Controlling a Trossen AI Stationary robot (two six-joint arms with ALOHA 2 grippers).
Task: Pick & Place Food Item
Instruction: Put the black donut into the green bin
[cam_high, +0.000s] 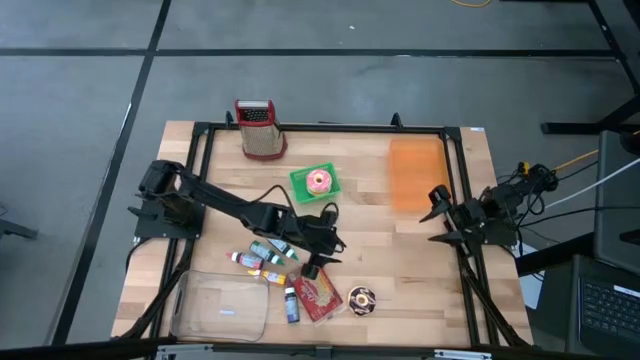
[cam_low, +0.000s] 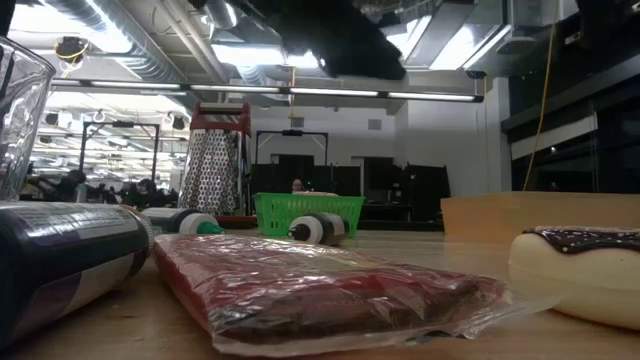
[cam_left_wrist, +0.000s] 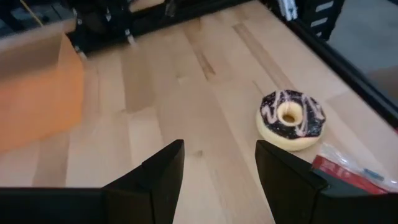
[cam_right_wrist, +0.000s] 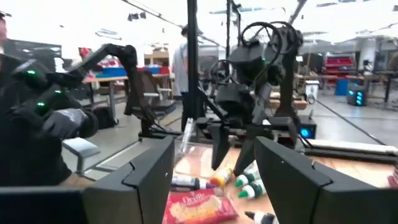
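Left gripper (cam_high: 318, 258) hangs over the middle of the table (cam_high: 400, 260), fingers (cam_left_wrist: 165, 168) spread apart, nothing between them. Just past its tips on the near side lies the red snack packet (cam_high: 318, 293), flat in clear wrap. Chocolate-iced donut (cam_high: 360, 299) sits a little farther out, beside the packet and near the table's front edge; from the wrist it shows off to one side of the open fingers, apart from them. Cluster of small bottles (cam_high: 268, 256) lies beside the gripper on its arm side, one dark bottle (cam_high: 290, 303) touching or just beside the packet. Clear plastic container (cam_high: 220, 306) sits farther out past the bottles, at the front corner. Behind the gripper, toward the far edge: green basket (cam_high: 316, 183) with a pink-frosted donut (cam_high: 319, 180) in it, and a metal grater with red handle (cam_high: 259, 128) upright beyond that. Orange open bin stands well apart, toward the other arm.

Right gripper (cam_high: 440, 215) waits at the right edge of the table, fingers wide apart, holding nothing, pointed across at the left arm. Orange bin is the nearest thing to it.
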